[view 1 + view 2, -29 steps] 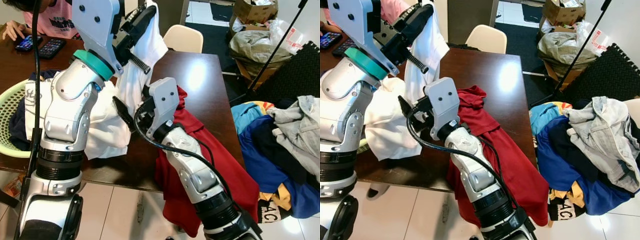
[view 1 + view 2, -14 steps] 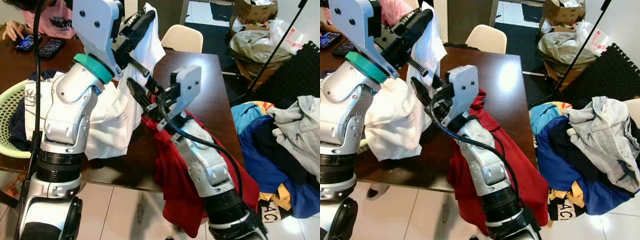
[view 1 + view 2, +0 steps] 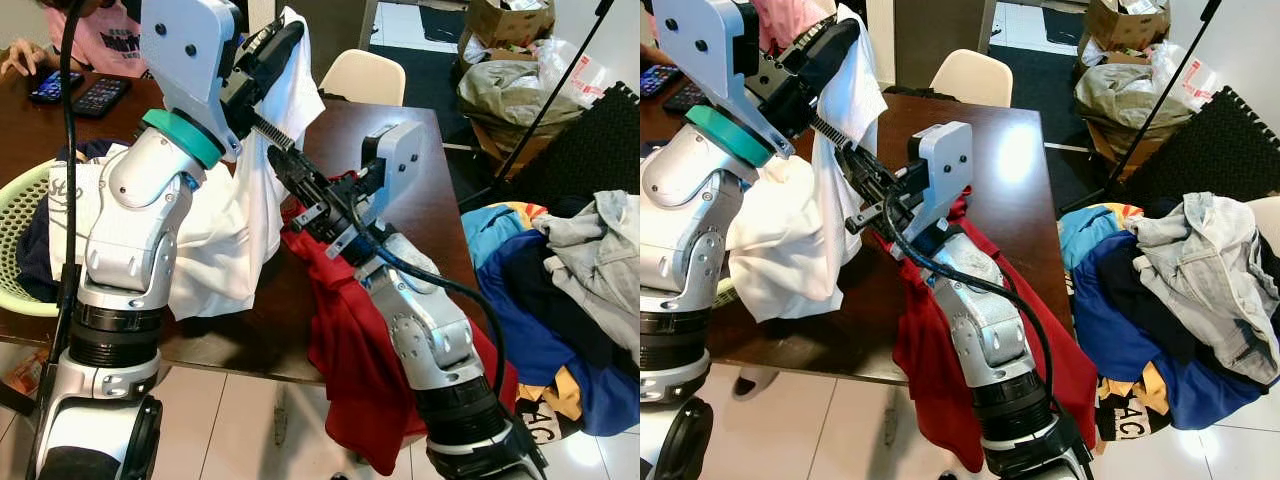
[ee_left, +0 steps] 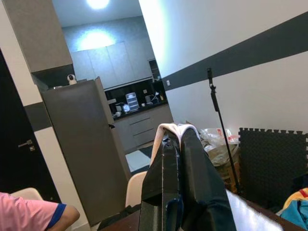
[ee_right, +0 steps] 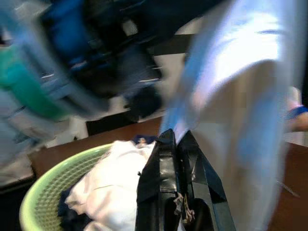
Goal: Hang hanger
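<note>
Risk is mainly a lost grip: the left gripper (image 3: 285, 38) is raised above the tabletop (image 3: 410, 150), its fingers closed on the top of the white garment (image 3: 235, 215), which hangs down from them onto the table. The right gripper (image 3: 280, 165) reaches into the cloth just below, fingers together; whether they pinch any fabric is hard to tell, its wrist view being blurred. No hanger is clearly visible. A sideways tug could pull the garment free onto the red garment (image 3: 345, 330) or the green basket (image 3: 20, 215)
</note>
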Tool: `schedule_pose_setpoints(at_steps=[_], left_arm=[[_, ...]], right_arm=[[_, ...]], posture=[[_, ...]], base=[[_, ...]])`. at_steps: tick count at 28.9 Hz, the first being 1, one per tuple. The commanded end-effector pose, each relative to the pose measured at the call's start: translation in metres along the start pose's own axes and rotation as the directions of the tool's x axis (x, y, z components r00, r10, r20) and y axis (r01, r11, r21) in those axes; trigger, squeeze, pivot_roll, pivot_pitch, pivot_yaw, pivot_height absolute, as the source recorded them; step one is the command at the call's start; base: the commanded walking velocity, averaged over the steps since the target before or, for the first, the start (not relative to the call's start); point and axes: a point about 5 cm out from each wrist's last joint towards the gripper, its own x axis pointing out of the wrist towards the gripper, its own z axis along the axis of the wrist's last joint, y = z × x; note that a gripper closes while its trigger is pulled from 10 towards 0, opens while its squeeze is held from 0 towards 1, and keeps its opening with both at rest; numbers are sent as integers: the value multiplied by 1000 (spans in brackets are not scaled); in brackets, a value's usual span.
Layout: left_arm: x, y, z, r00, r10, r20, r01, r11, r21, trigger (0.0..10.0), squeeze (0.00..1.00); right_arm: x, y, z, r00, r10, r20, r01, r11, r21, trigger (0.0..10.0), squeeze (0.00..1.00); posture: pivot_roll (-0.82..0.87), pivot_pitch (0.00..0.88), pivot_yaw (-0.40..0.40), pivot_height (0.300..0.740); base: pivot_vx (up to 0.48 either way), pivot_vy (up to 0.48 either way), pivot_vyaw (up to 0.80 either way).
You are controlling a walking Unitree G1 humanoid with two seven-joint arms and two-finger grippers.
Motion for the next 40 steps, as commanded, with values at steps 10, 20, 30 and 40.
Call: schedule_pose_setpoints(at_steps=[10, 20, 30, 40], left_arm=[[1, -1, 1, 1000, 6, 7, -6, 1000, 11, 10000, 0], [0, -1, 0, 1000, 8, 3, -8, 1000, 11, 10000, 0], [-2, 0, -5, 1000, 12, -17, -11, 1000, 23, 10000, 0], [-19, 19, -20, 985, 124, -120, -114, 990, 87, 10000, 0]], right_arm=[[-1, 7, -16, 993, -68, -93, 51, 984, -169, 10000, 1000], [4, 4, -22, 980, -162, -114, 135, 967, -216, 10000, 0], [2, -19, -18, 944, -316, -95, 281, 920, -272, 0, 0], [-10, -52, 10, 933, -359, -2, 339, 883, -324, 0, 0]], posture=[[40, 155, 11, 740], [45, 153, 7, 740], [42, 144, 8, 740], [47, 141, 11, 740]], base=[[0, 0, 0], [0, 0, 0], [0, 0, 0], [0, 0, 0]])
